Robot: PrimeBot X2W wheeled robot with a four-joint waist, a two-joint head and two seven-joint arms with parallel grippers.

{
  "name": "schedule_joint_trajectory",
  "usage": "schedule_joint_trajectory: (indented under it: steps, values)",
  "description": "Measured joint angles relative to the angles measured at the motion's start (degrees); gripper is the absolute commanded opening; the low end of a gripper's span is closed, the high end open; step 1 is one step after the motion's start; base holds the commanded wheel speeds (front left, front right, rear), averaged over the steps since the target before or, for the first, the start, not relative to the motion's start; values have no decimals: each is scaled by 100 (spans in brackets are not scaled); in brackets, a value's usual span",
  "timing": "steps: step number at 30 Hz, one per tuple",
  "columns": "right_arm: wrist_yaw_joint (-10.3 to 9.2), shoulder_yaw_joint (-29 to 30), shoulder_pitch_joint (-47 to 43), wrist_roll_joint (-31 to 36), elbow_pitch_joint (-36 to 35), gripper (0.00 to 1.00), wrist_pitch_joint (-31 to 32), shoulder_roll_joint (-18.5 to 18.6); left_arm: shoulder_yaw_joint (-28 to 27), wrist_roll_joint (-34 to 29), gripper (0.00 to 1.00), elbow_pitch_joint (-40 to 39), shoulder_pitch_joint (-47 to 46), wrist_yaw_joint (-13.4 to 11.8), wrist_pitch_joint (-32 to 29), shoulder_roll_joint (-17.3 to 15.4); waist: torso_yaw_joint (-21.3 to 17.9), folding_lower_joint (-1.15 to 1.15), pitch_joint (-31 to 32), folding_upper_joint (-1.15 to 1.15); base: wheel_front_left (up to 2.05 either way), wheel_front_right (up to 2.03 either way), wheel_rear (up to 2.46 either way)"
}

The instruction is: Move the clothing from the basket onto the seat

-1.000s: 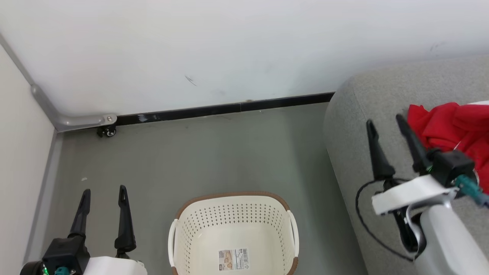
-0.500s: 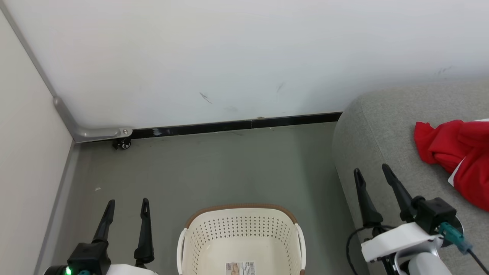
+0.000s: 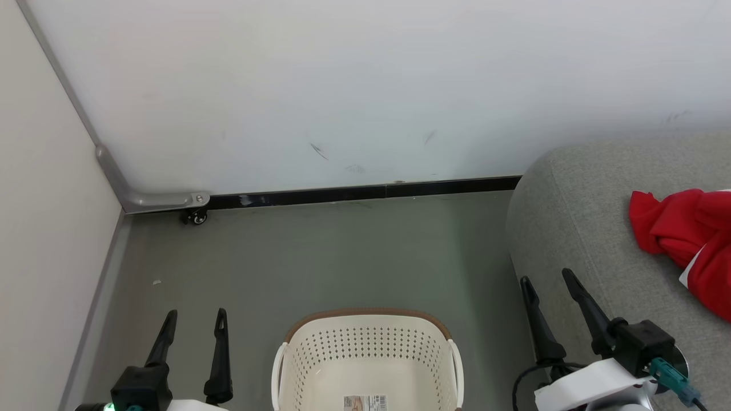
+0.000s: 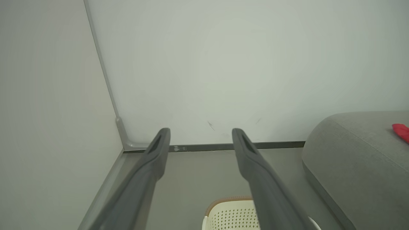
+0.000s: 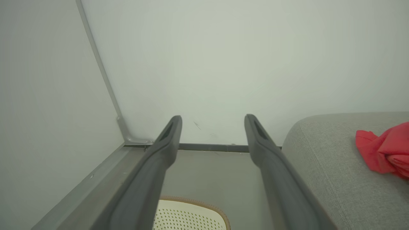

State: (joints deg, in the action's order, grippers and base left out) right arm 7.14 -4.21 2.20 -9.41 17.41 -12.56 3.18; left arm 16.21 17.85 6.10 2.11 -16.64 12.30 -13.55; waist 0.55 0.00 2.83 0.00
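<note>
Grey floor (image 3: 342, 251), white wall (image 3: 342, 85), black skirting (image 3: 365, 191). Laundry basket (image 3: 365, 342) sat on floor; red clothing (image 3: 679, 228) lay on grey seat (image 3: 571, 217). Both arms' jaws stood apart, empty.

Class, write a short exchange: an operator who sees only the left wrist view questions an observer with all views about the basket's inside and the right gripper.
Operator: Is any clothing left inside the basket?
Observer: None in the part the head view shows of the basket; just a barcode label on its floor.
Operator: And the right gripper?
Observer: The right gripper is open and empty, by the near edge of the seat, apart from the clothing.
</note>
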Motion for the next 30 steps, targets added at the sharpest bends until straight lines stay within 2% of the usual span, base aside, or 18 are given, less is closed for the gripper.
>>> schedule_joint_trajectory:
  steps: [30]
  values:
    - [0,34,-387,-32,-636,100,299,-32,66,-140,100,160,-159,-1,-19,-23,8,0,-80,0,0,0,0]
